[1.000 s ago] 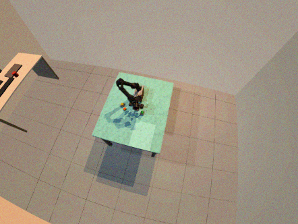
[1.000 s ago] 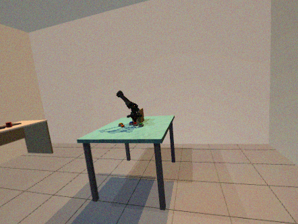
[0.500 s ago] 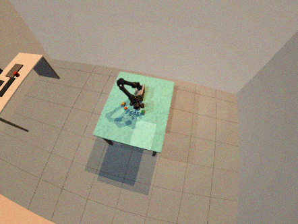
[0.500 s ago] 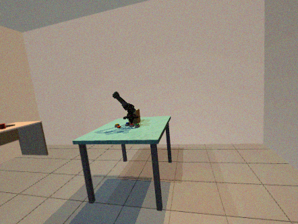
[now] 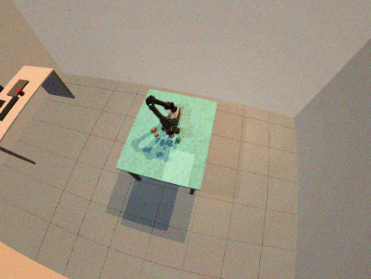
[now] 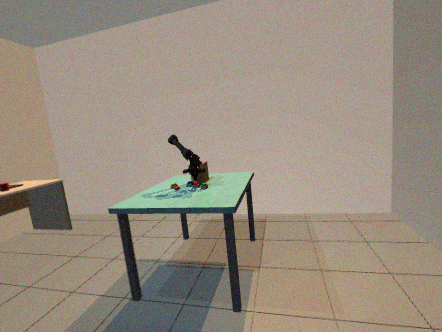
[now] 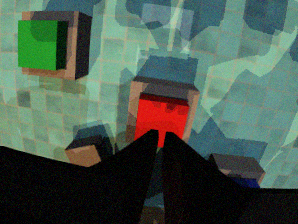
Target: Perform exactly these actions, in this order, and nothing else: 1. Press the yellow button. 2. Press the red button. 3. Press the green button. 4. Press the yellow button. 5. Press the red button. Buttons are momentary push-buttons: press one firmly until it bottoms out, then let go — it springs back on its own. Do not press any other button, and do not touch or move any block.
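In the wrist view the red button (image 7: pixel 161 117) in its tan housing lies just ahead of my shut fingertips. My gripper (image 7: pixel 160 137) (image 5: pixel 171 133) (image 6: pixel 196 182) is closed with nothing between the fingers, and the tips overlap the button's near edge. I cannot tell whether they are pressing it. The green button (image 7: pixel 39 44) (image 5: pixel 178 139) sits apart at the upper left of the wrist view. The yellow button (image 5: pixel 154 128) lies left of the arm on the green table (image 5: pixel 185 168) (image 6: pixel 220 197). From the top view, the gripper hides the red button.
A tan-topped piece (image 7: pixel 85 153) shows low left of the fingers and a blue-topped one (image 7: pixel 241 171) low right, both close to the fingers. An orange piece (image 5: pixel 156 134) lies by the yellow button. A side bench (image 5: pixel 21 90) stands far left.
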### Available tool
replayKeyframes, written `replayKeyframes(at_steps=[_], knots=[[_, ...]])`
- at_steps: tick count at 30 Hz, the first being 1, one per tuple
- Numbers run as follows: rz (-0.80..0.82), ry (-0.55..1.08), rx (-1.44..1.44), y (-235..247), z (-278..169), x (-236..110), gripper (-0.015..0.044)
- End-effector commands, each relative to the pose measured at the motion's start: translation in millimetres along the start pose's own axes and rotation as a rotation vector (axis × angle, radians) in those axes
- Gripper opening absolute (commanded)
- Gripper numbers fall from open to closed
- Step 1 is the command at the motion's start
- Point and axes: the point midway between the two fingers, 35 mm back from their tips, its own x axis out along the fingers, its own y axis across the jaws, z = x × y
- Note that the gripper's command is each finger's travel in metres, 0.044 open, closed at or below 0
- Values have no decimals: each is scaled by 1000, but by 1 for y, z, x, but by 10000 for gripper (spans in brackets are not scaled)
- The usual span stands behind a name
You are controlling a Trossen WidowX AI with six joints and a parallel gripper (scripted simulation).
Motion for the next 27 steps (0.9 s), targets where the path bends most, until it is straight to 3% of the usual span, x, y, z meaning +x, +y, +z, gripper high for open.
replayKeyframes(at_steps=[1, 7, 14, 22, 27], knots=[[5, 3, 4, 0, 0, -9, 20], [7, 4, 4, 0, 0, -69, 20], [7, 4, 4, 2, 1, -69, 20], [11, 1, 6, 81, 41, -71, 20], [11, 1, 6, 89, 44, -70, 20]])
